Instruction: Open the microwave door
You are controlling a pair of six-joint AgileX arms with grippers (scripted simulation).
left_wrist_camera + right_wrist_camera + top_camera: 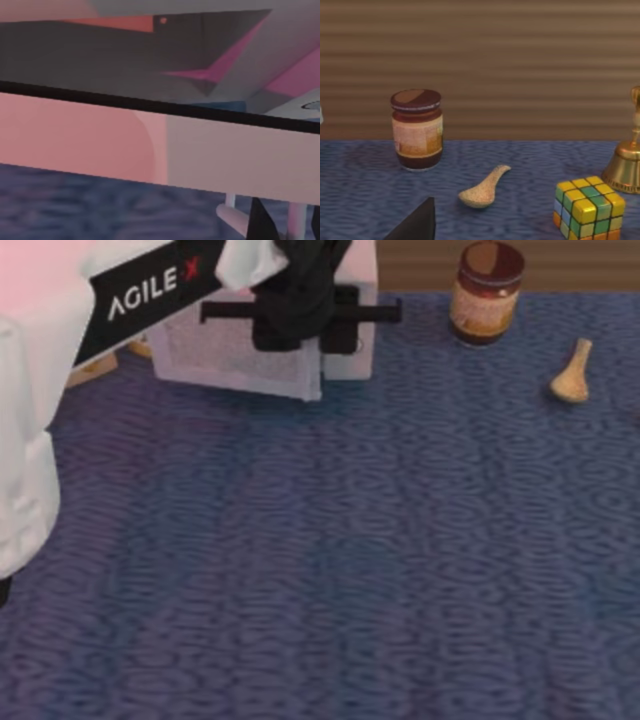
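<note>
Your left arm's white link with its AgileX label crossed the near-left of the top view, reaching up and across to the microwave (352, 300) at the table's far left. Its black left gripper (300, 312) sat right over the appliance's front, wrist bent downward, with a dark bar sticking out to either side. You could not tell from any view how wide its fingers stood or whether they held anything.

Just below the gripper, the microwave door (240, 355) showed its grey mesh window, its right edge angled slightly out from the body toward the open cloth. In the left wrist view, a pale panel edged by a dark strip filled the middle, with a shadowed cavity behind it.

Everything in front of the gripper was bare blue tablecloth (330, 560), wide and free. Well to the gripper's right stood a jar (487, 292), and further right lay a wooden spoon (572, 373).

Your right arm was parked out of the top view; its wrist camera also saw a colour cube (587, 207) and a brass bell (627, 160) beside the spoon.
</note>
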